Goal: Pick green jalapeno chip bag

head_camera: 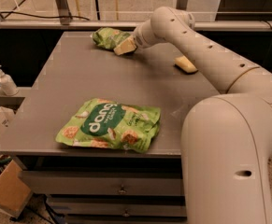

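The small, wrinkled, light-green jalapeno chip bag [105,36] lies at the table's [75,85] far edge. The gripper [125,46] meets its right end; I cannot tell whether it grips.

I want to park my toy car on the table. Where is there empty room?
The biggest bare patch of table is the middle, between the dang bag in front and the green jalapeno chip bag at the back. The left side is bare too. The back is crowded: the gripper sits at that bag, the yellow sponge nearby.
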`<state>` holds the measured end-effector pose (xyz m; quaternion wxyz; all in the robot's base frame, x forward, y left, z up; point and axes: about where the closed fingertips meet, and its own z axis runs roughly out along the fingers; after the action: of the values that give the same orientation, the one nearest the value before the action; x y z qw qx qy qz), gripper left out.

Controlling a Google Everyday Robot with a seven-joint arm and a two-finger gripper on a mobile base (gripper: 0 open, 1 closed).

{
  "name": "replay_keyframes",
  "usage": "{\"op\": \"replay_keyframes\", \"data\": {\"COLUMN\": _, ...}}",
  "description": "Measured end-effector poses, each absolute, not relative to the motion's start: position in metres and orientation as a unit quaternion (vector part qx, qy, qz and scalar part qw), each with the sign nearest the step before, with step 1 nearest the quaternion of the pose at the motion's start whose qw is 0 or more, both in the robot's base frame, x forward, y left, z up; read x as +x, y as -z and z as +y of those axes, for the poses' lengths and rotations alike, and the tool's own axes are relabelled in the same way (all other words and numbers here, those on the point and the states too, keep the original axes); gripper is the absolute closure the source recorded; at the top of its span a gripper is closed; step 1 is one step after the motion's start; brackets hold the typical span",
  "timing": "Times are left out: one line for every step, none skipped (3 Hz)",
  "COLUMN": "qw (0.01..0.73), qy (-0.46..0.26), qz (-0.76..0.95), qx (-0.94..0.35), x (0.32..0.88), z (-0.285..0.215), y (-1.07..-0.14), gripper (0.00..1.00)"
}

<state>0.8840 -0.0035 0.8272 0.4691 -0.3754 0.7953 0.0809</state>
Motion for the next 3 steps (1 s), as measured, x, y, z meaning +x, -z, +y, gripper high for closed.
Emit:
{"op": "replay_keyframes", "data": {"qw": 0.469, "qy": -0.081, "qz": 0.795, "qx": -0.375, "x": 0.884, "z": -0.004, "y": -0.828, "gripper": 1.0}}
{"op": "replay_keyframes", "data": {"qw": 0.469, "qy": -0.081, "qz": 0.795, "qx": -0.375, "x": 0.884, "z": -0.004, "y": -0.828, "gripper": 1.0}}
{"op": "replay_keyframes", "data": {"qw": 0.476, "qy": -0.089, "qz": 0.788, "qx": -0.38, "x": 0.872, "z": -0.002, "y": -0.843, "gripper": 1.0}}
